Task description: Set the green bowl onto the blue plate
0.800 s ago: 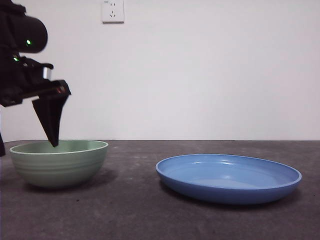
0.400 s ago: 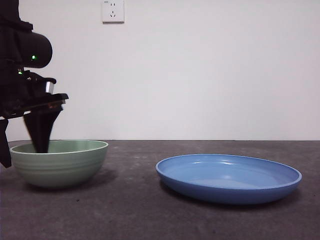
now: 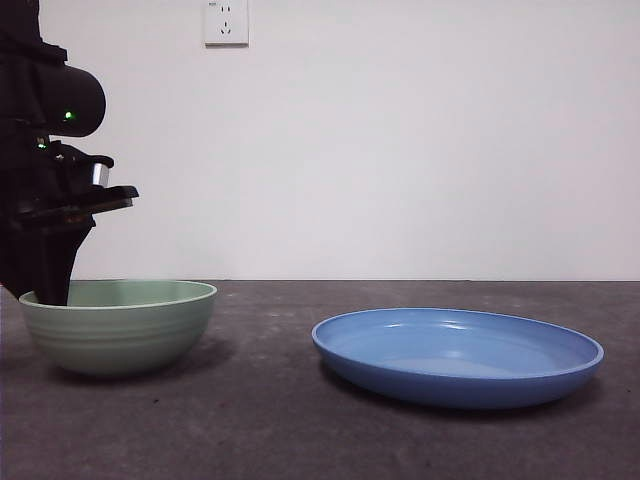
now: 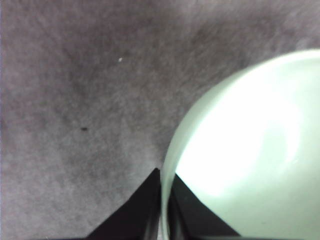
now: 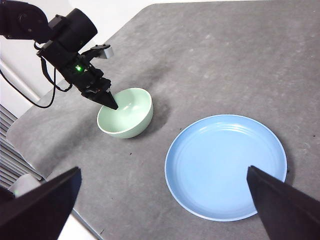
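Observation:
The pale green bowl [image 3: 118,325] stands on the dark table at the left, with the wide blue plate [image 3: 458,355] to its right and apart from it. My left gripper [image 3: 45,285] reaches down onto the bowl's left rim. In the left wrist view the bowl [image 4: 250,150] has its rim pinched between the left gripper [image 4: 162,172], one jaw inside and one outside. From high above, the right wrist view shows the bowl [image 5: 131,117], the plate [image 5: 226,167] and the left gripper [image 5: 110,103]. My right gripper [image 5: 164,172] hangs wide open and holds nothing.
The grey table [image 3: 300,430] runs on between and in front of the two dishes. A white wall with a socket [image 3: 225,22] stands behind. The table's edge [image 5: 60,165] and a black cable [image 5: 25,95] lie beyond the bowl's side.
The left gripper has come down to the bowl's left rim. Its jaws, apart half a second ago, have shut on the rim. Bowl and plate have not moved.

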You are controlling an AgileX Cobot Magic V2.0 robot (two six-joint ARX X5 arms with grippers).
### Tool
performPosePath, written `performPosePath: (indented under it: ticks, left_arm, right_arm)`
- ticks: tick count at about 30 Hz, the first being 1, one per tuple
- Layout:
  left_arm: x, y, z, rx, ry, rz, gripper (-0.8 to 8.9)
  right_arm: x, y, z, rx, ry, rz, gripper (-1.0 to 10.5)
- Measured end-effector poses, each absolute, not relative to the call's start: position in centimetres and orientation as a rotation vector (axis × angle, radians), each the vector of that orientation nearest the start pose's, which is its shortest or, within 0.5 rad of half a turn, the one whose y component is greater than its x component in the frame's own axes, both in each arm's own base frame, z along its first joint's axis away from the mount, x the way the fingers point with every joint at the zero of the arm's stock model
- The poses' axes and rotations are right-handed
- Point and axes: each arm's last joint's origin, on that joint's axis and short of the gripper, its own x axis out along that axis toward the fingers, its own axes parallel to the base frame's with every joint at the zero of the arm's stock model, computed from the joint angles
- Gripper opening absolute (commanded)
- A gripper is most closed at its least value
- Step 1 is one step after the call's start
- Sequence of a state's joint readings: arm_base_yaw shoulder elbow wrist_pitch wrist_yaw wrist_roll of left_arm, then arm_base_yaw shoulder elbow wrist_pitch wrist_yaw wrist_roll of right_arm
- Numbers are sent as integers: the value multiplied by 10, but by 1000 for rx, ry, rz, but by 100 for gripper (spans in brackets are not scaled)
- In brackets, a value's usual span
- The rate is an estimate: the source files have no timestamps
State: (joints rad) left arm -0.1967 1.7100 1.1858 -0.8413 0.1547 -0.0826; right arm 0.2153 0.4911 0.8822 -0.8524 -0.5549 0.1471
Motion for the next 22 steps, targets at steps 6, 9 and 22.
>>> performPosePath:
  ticks: [6, 9, 22]
  left_arm:
    - [317, -74, 223, -34, 1371, -246, 7]
    - [318, -90, 244, -13, 1349, -281, 8]
    - [306, -192, 286, 78, 1221, -506, 9]
  right_arm:
    - [68, 31, 336, 217, 521, 721, 653]
    - [69, 31, 336, 217, 521, 721, 653]
    - [69, 31, 336, 217, 521, 721, 653]
